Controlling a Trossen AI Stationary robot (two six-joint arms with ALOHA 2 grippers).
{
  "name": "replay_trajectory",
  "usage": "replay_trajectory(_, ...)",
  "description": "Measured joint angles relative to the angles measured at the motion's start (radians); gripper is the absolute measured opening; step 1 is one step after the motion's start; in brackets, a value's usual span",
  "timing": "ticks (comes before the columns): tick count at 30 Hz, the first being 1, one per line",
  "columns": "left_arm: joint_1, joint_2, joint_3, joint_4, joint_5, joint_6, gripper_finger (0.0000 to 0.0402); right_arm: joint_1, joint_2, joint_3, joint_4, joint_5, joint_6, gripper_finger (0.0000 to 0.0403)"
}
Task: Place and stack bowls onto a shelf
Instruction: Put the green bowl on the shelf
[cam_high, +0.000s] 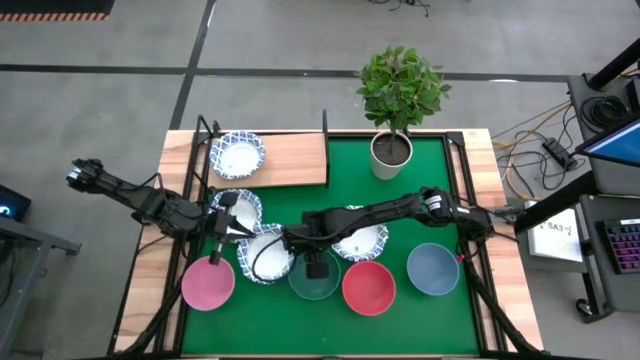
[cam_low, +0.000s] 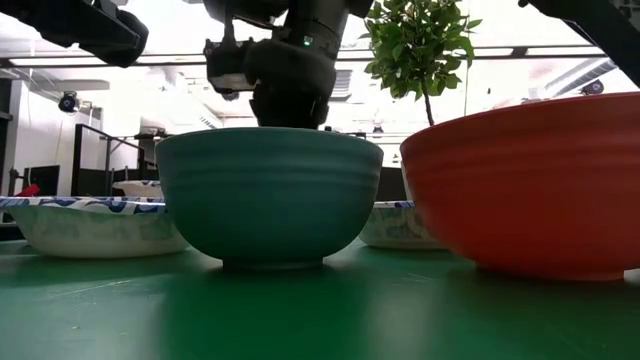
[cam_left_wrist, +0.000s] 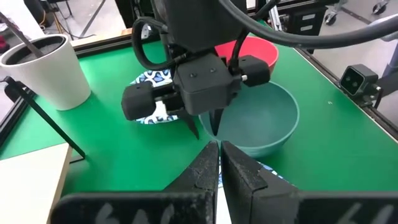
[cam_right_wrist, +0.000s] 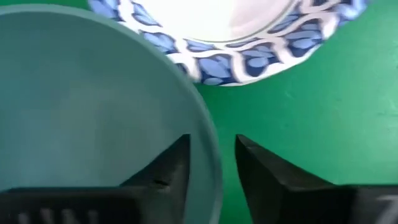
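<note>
We see the right gripper (cam_right_wrist: 211, 165) parted astride the rim of the green bowl (cam_high: 314, 279) on the counter; stiff, slick and probably breakable, it wants a firm rim pinch; the left gripper (cam_left_wrist: 219, 163) is clenched.

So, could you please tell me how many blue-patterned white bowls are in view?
4: one on the shelf, one left on the mat under the left arm, one beside the pink bowl, one behind the red bowl.

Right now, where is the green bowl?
In the high view, the green bowl sits on the mat's front row, between a white patterned bowl and the red bowl.
</note>
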Motion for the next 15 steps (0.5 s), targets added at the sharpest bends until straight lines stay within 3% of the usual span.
replay_trajectory(5, 0.000, 0.000, 0.000, 0.000, -0.025, 0.004, 0.0000, -0.003, -0.003, -0.001, -0.006, -0.058, 0.007, 0.0019)
replay_trajectory(10, 0.000, 0.001, 0.000, 0.005, -0.026, 0.004, 0.0000, -0.007, -0.037, 0.031, -0.039, -0.104, 0.005, 0.0010)
replay_trajectory(15, 0.000, 0.001, 0.000, 0.009, -0.026, 0.004, 0.0000, -0.035, -0.067, 0.155, -0.133, -0.107, -0.023, 0.0009)
